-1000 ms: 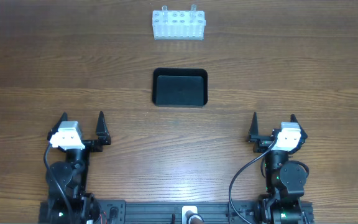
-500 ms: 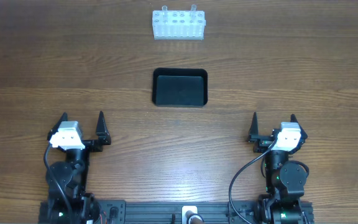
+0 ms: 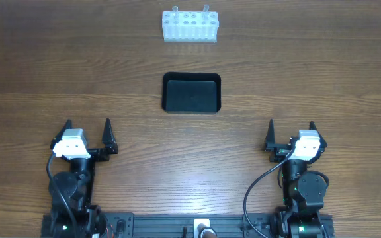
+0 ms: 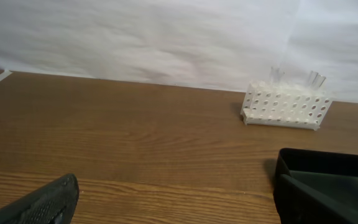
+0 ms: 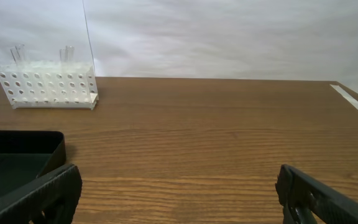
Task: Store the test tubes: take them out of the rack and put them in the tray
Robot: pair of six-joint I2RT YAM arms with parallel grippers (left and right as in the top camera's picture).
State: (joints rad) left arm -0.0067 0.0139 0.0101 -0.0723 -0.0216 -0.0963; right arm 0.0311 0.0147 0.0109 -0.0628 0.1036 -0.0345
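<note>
Nothing differs from the earlier frames: both arms sit exactly as they did, low by their bases at the near edge of the table [image 3: 45, 66]. The left gripper [image 3: 87, 123] has its 2 fingers spread wide with nothing between them, and the right gripper [image 3: 291, 123] is spread the same way, also holding nothing. The rack [image 3: 190, 27] stands at the far side of the table, well apart from both grippers, with its long axis running left to right across the top view. 4 test tubes [image 3: 174, 10] stand upright in it with their open mouths up, 2 near the left end and the other [image 3: 206, 8] 2 near the right end. The tray [image 3: 192, 99] lies flat between the rack and the arms, near the middle of the table and apart from the rack, its longer side also running left to right
</note>
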